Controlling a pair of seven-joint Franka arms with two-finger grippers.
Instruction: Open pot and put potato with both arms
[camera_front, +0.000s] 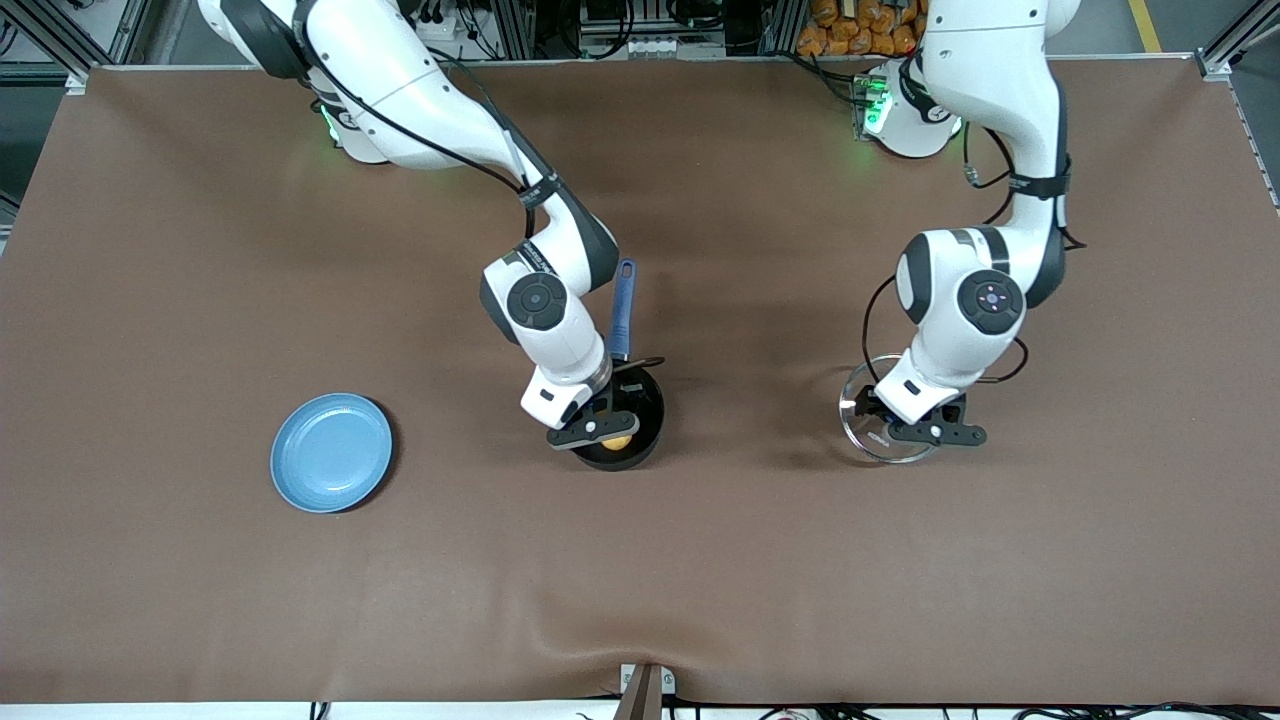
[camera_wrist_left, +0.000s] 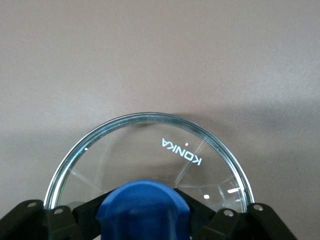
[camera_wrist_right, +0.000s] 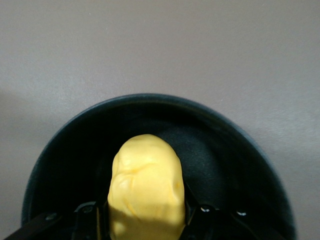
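Potato over the open pot, lid held aside.

You have the right tool (camera_front: 607, 432) closed on the potato (camera_wrist_right: 146, 187), holding it just inside the pot (camera_front: 645, 400) — the pot sits uncovered mid-tabletop (camera_front: 700, 580), its blue handle (camera_front: 623, 308) pointing toward the robots' bases. Your left tool (camera_front: 935, 432) is clamped on the blue knob (camera_wrist_left: 142, 209) of the glass lid (camera_wrist_left: 150, 150), toward the left arm's end of the tabletop, well apart from the pot. The light-blue plate (camera_front: 331, 452) lies toward the right arm's end.
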